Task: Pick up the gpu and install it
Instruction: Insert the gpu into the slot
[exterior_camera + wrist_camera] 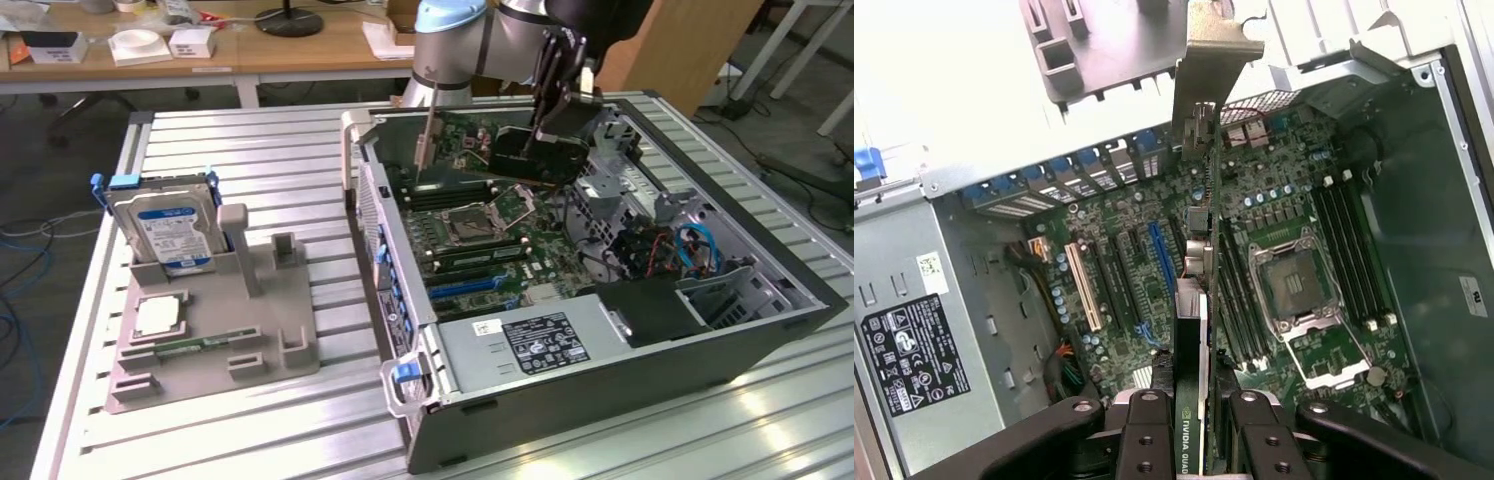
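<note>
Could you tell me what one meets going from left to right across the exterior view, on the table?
Hard drive standing in the grey fixture → open computer case, with the gpu held above its motherboard by the gripper.

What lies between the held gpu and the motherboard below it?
Nothing: the gripper holds the gpu in the air above the motherboard, as the exterior view shows.
</note>
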You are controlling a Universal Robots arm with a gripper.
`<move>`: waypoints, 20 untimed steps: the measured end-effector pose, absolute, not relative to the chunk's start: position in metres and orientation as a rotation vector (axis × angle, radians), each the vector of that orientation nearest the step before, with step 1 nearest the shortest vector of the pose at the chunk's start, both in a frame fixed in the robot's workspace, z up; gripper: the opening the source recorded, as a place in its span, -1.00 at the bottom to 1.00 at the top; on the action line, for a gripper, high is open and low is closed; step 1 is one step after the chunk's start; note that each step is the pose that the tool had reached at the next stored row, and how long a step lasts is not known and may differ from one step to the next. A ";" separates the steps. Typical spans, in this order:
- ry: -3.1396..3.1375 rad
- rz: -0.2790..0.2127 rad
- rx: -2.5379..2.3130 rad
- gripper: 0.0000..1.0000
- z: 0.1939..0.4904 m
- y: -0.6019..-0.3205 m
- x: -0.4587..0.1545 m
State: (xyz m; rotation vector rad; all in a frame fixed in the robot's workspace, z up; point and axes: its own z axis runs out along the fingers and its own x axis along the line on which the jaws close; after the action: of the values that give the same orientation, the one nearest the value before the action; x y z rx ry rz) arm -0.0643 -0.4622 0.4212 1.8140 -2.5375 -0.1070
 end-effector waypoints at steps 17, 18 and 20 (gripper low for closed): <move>-2.471 -0.106 1.899 -0.47 0.421 -0.463 -0.064; -2.468 -0.106 1.904 -0.47 0.421 -0.463 -0.064; -2.460 -0.106 1.913 -0.47 0.421 -0.463 -0.064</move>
State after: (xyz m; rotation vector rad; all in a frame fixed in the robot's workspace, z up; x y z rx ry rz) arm -0.0643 -0.4633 0.4212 1.9132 -2.4602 -0.1056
